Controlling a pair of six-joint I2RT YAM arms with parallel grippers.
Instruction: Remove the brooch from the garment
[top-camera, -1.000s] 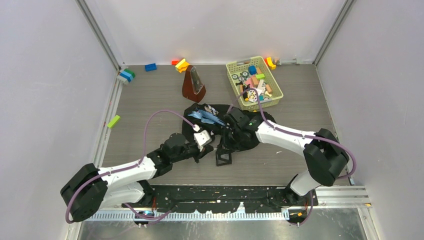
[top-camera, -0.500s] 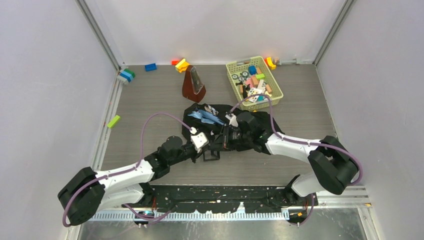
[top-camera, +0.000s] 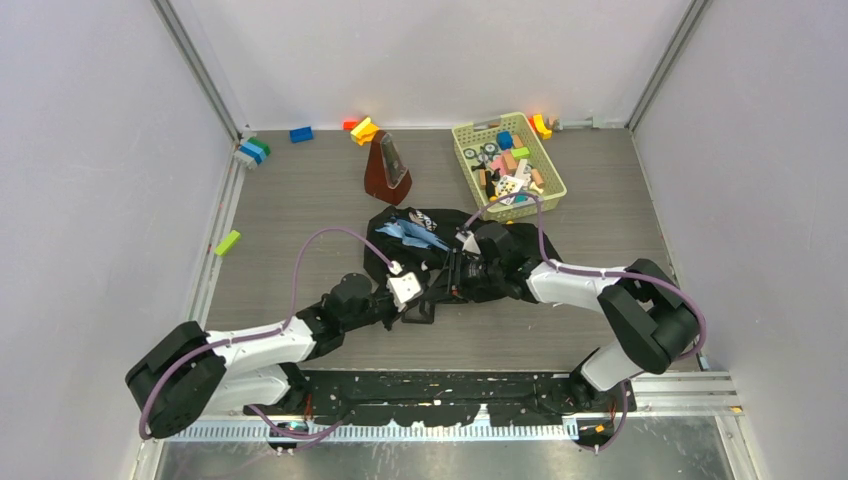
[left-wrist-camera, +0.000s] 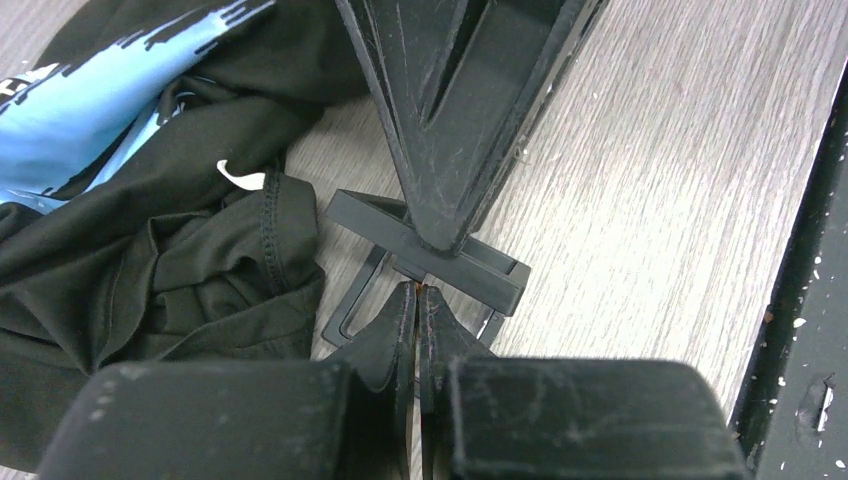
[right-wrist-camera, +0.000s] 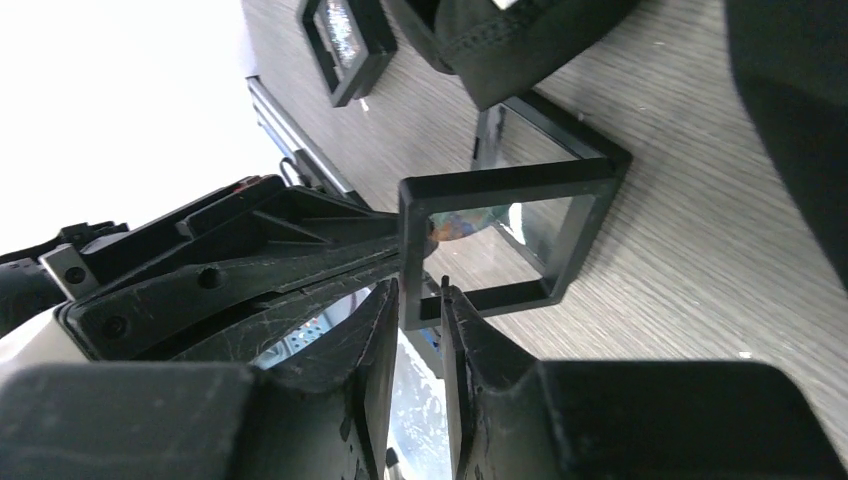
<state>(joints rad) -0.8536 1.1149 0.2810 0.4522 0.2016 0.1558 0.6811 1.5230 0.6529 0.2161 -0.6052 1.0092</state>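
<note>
Frame (right-wrist-camera: 500, 181) shifted left, left claw (left-wrist-camera: 418, 290) closed against it, right claw (right-wrist-camera: 420, 295) part open at its edge

garment (top-camera: 382, 258): black, light-blue print | frame (right-wrist-camera: 500, 178): black | basket (top-camera: 548, 158): yellow-green | metronome (top-camera: 385, 170): brown | table (top-camera: 300, 200): grey wood-grain

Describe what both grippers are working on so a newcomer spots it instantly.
Find the black garment crumpled mid-table. At its near edge is a small black square frame with a clear pane: rigid and angular, unlike the soft cloth.
</note>
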